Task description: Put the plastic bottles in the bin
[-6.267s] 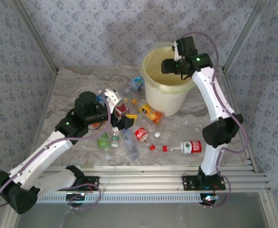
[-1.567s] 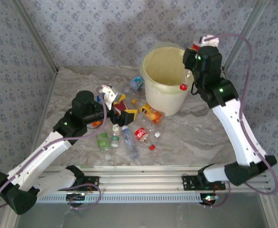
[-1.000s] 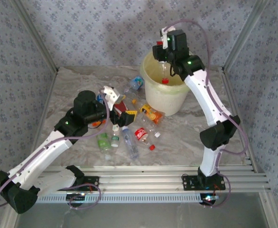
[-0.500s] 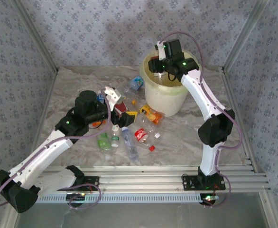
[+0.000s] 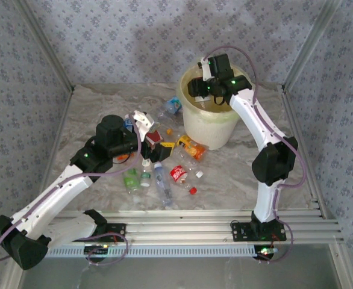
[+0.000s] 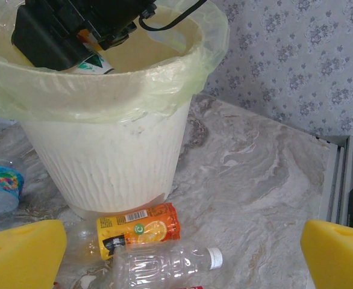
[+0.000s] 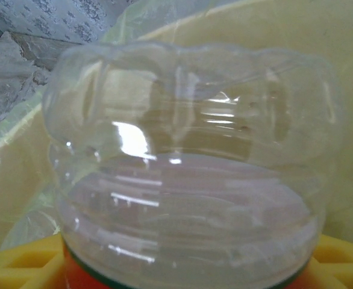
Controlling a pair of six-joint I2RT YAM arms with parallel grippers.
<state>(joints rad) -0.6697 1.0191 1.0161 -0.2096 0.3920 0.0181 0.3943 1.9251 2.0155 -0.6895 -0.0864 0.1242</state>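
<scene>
Upper centre, the bin, yellow-green liner over its rim. The right gripper is at its mouth, a clear bottle with a red-and-green label between its yellow pads; gripped or loose, can't tell. The left gripper gapes wide, empty, above an orange-labelled bottle by the bin's base — print unreadable.

**Camera layout: one fixed overview, two wrist views.**

Top external looks down and forward from above and behind the arm bases, over the grey marbled desk. Left wrist sits well above the desk, facing the round white bin with pale yellow-green bag liner side-on. Right wrist is close against a clear plastic bottle above the bin's mouth. All three views share the bin.
</scene>
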